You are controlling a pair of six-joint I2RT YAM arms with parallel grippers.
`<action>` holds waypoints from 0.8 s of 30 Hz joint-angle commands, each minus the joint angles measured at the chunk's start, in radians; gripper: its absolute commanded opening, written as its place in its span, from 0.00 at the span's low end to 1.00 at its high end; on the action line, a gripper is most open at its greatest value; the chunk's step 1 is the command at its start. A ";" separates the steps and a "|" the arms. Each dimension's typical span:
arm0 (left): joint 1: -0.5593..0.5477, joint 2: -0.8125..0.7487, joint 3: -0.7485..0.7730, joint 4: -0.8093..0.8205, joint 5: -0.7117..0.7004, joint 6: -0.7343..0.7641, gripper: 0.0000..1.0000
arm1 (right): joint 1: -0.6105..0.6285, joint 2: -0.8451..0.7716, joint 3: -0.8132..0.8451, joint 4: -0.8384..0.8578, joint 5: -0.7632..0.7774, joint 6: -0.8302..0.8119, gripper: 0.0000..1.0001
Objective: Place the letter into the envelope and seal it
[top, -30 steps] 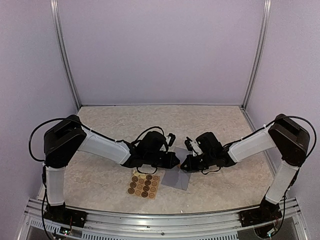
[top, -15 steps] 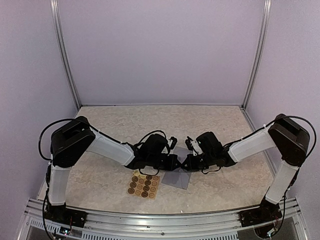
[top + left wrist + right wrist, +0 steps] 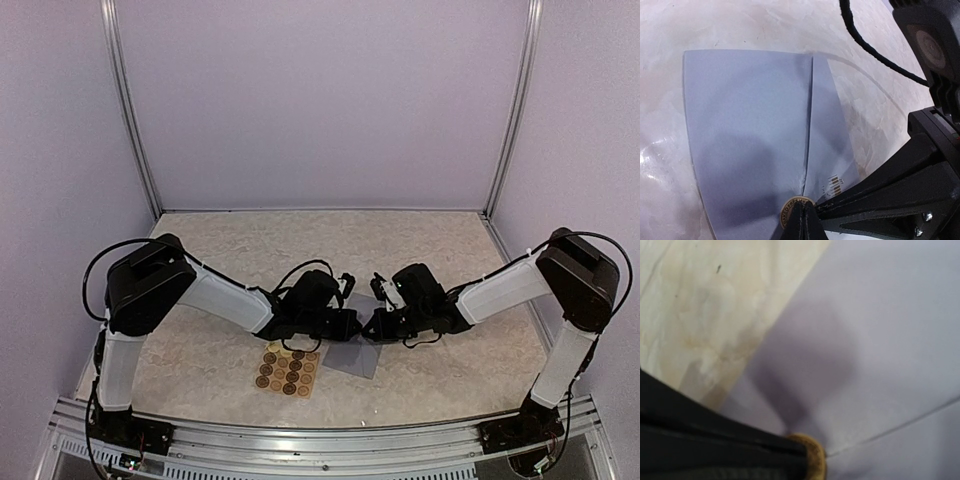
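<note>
Two closed grippers meet over the envelope (image 3: 352,357), which lies flat on the table (image 3: 200,355) just beside the sticker sheet (image 3: 287,369), its flap folded down. A round sticker (image 3: 792,209) sits at the flap's tip. The left gripper (image 3: 803,222), jaws pressed together, rests its tips on the sticker. The right gripper (image 3: 790,447), jaws likewise together, touches it opposite. The step in hand looks like sealing. The next move calls for firm pressure, then a clean lift that does not peel the sticker.

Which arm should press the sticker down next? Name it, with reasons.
Left, probably: the left gripper, shut, sits right on the sticker at the envelope flap's tip; the right gripper meets it at its edge.
</note>
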 commanded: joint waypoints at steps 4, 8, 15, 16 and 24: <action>0.008 0.034 -0.010 -0.090 -0.113 0.004 0.02 | 0.007 0.023 -0.039 -0.115 0.017 -0.006 0.00; 0.009 0.023 -0.022 -0.102 -0.127 0.005 0.02 | 0.007 0.023 -0.043 -0.112 0.016 -0.003 0.00; 0.011 -0.027 -0.102 -0.107 -0.169 0.005 0.02 | 0.007 0.015 -0.043 -0.111 0.014 -0.004 0.00; 0.010 -0.031 -0.110 -0.105 -0.168 0.003 0.02 | 0.006 0.015 -0.043 -0.111 0.013 -0.006 0.00; -0.025 -0.167 -0.196 -0.042 -0.093 0.007 0.03 | 0.023 -0.009 -0.051 -0.066 -0.075 -0.065 0.00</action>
